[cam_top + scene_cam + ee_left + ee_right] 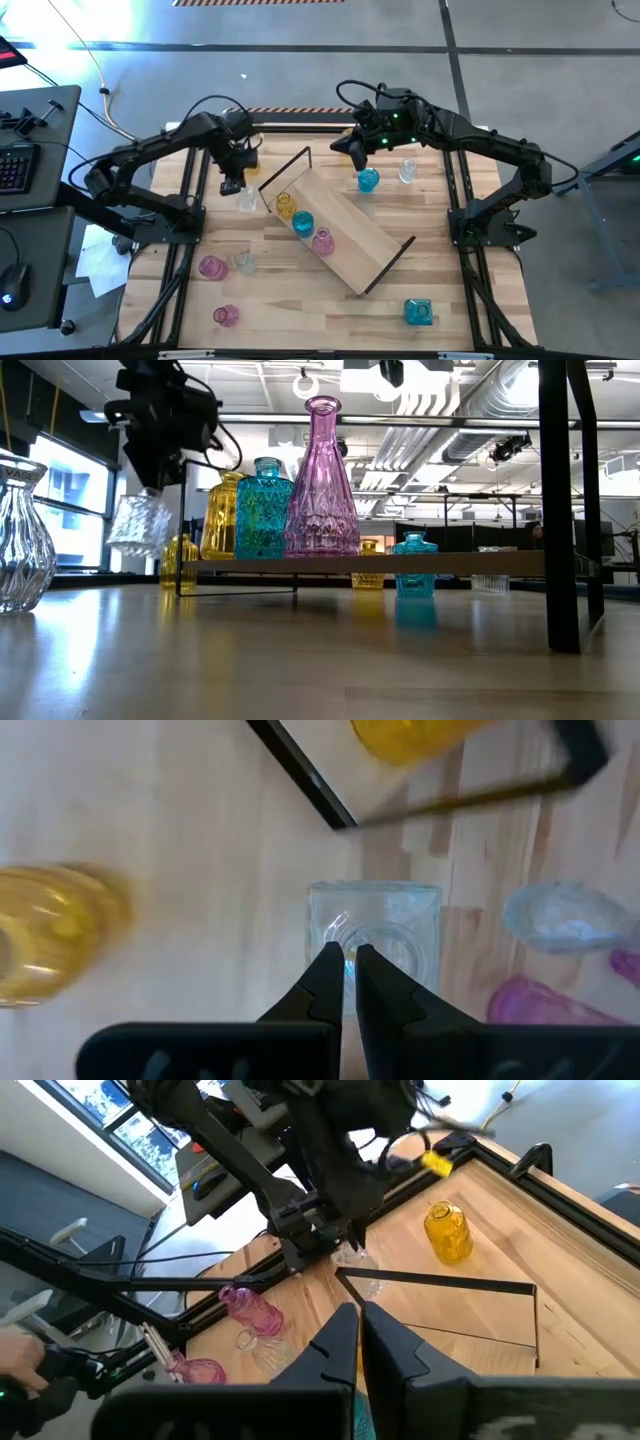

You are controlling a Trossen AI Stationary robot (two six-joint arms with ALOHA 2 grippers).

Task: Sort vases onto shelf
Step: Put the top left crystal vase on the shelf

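Observation:
My left gripper (233, 186) hangs over the table's far left, beside the shelf's left end, shut on a clear cut-glass vase (138, 522). The shelf (345, 235), a light-wood board with black end loops, lies slantwise mid-table. A yellow vase (286, 205), a teal vase (302, 222) and a pink vase (322, 241) stand on it. My right gripper (355, 150) waits shut and empty, raised over the far middle. On the tabletop stand a teal vase (368, 180) and a clear vase (407, 171) beyond the shelf. My left gripper holds the clear vase by the rim of its mouth (372, 932), pinched between the two fingertips (325, 975), which cover the exact spot. The fingers come from above, pointing steeply down. The vase hangs upright below them, its base (132, 550) clear of the tabletop.
Two pink vases (212, 267) (226, 316) and a small clear one (244, 262) stand near left; a teal one (418, 312) near right. A yellow vase (447, 1232) stands at the far left by the left arm. The board's right half (375, 255) is bare.

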